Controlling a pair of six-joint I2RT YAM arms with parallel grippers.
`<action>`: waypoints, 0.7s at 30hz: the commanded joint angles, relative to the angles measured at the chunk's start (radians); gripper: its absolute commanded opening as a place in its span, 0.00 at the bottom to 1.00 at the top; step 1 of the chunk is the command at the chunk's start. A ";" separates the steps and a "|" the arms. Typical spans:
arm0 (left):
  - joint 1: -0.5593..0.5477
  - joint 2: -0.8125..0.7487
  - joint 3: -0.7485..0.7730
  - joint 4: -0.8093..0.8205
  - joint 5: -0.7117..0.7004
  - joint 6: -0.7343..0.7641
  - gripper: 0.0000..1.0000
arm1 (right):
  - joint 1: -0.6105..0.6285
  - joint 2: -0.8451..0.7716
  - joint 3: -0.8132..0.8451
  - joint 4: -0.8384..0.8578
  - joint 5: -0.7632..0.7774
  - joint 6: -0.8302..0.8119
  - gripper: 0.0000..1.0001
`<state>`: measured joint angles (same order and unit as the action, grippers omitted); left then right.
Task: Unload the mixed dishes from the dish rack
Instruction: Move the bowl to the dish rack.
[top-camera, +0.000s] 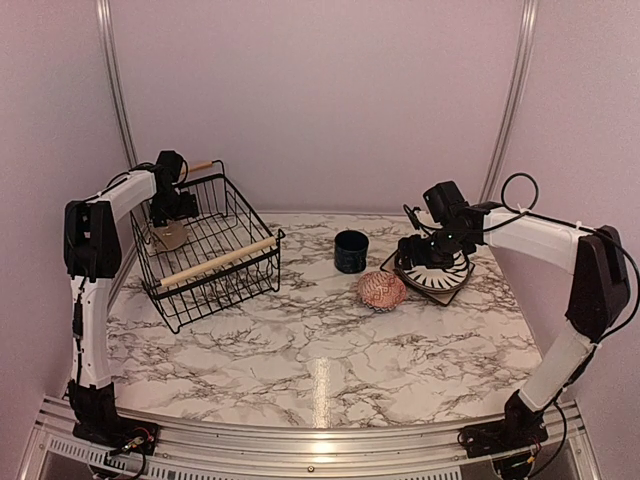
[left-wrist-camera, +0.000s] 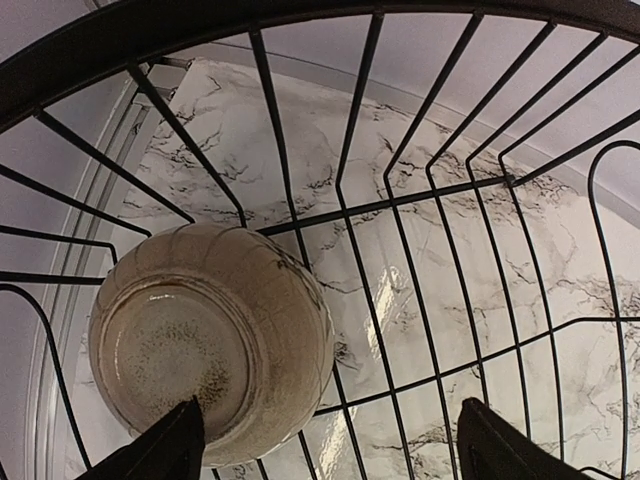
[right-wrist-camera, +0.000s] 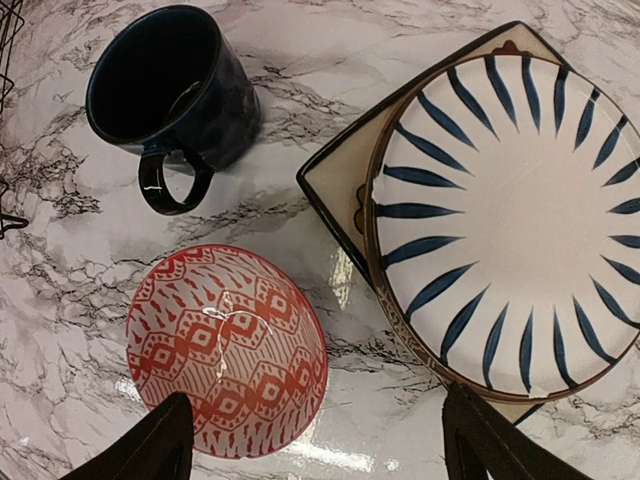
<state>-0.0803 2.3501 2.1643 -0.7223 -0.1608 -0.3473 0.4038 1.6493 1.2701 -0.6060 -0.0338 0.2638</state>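
Observation:
The black wire dish rack (top-camera: 222, 258) stands at the table's left. A cream bowl (top-camera: 169, 236) rests against its wires at the far-left side. My left gripper (top-camera: 165, 208) reaches into the rack just above it. In the left wrist view the cream bowl (left-wrist-camera: 210, 340) fills the lower left, the left finger overlaps its near rim, and the left gripper (left-wrist-camera: 335, 450) is open. My right gripper (right-wrist-camera: 315, 450) hovers open over bare table between the red patterned bowl (right-wrist-camera: 225, 350) and the striped plate (right-wrist-camera: 510, 220), which lies on the dark-rimmed cream square plate (right-wrist-camera: 335, 180). The navy mug (right-wrist-camera: 170, 90) stands upright beyond.
Two wooden bar handles (top-camera: 218, 262) cross the rack's rims. On the right half of the table, the mug (top-camera: 351, 250), red bowl (top-camera: 381, 290) and stacked plates (top-camera: 443, 280) sit close together. Walls close off the back and sides, and a metal rail (top-camera: 320, 440) runs along the near edge.

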 joint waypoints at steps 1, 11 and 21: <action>-0.001 0.027 0.006 -0.036 0.045 0.013 0.90 | 0.003 -0.025 0.020 0.015 0.015 0.019 0.82; -0.034 -0.055 -0.051 -0.046 0.240 -0.002 0.90 | 0.003 -0.019 0.021 0.026 0.006 0.028 0.82; -0.072 -0.164 -0.123 -0.055 0.206 0.028 0.92 | 0.002 -0.017 0.020 0.026 0.007 0.028 0.82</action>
<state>-0.1452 2.2490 2.0518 -0.7387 0.0570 -0.3416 0.4038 1.6493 1.2701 -0.5949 -0.0345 0.2813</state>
